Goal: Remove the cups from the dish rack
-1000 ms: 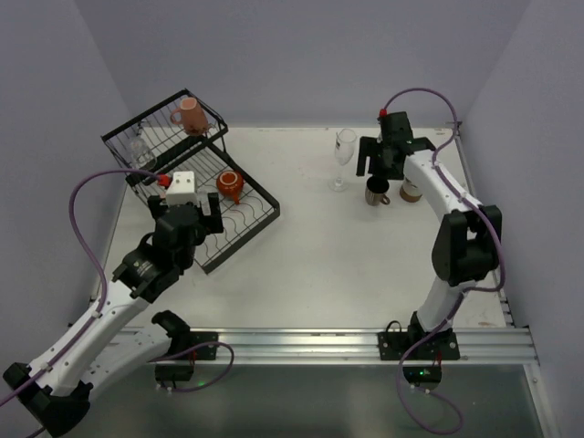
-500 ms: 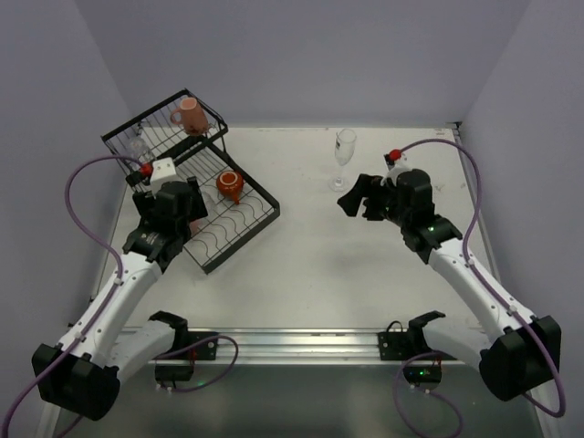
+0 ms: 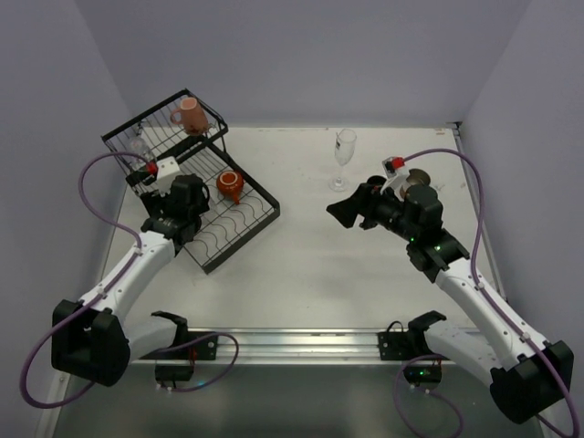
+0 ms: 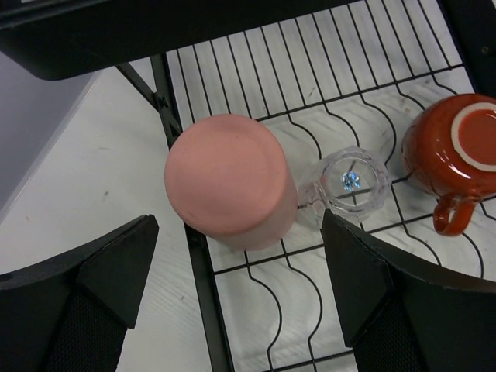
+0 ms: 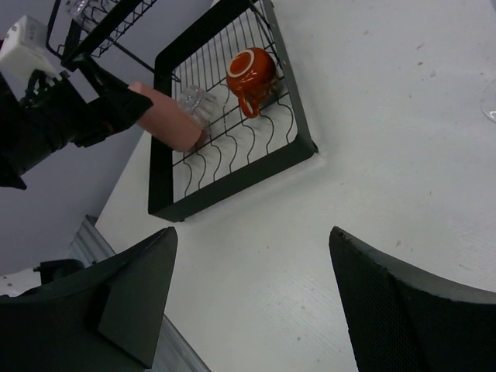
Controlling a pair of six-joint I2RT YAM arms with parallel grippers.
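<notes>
The black dish rack (image 3: 246, 233) stands at the left. On its flat tray (image 4: 198, 294) a salmon tumbler (image 4: 230, 180) sits upside down, with a clear glass (image 4: 353, 182) lying against it and an orange-red mug (image 4: 457, 151) further along. My left gripper (image 4: 239, 221) hovers open over the tumbler, one finger on each side, not touching. A pink mug (image 3: 189, 116) and a clear glass (image 3: 139, 144) sit in the raised basket. My right gripper (image 5: 253, 232) is open and empty above the bare table, pointing toward the rack (image 5: 232, 182).
A clear stemmed glass (image 3: 344, 151) stands upright on the table at the back middle. Behind my right arm a cup (image 3: 418, 176) shows only in part. Purple walls close the table at the back and on both sides.
The left gripper has moved down over the rack's flat tray to the tumbler. The right arm has swung away from the cups at the back right toward the table's middle.
</notes>
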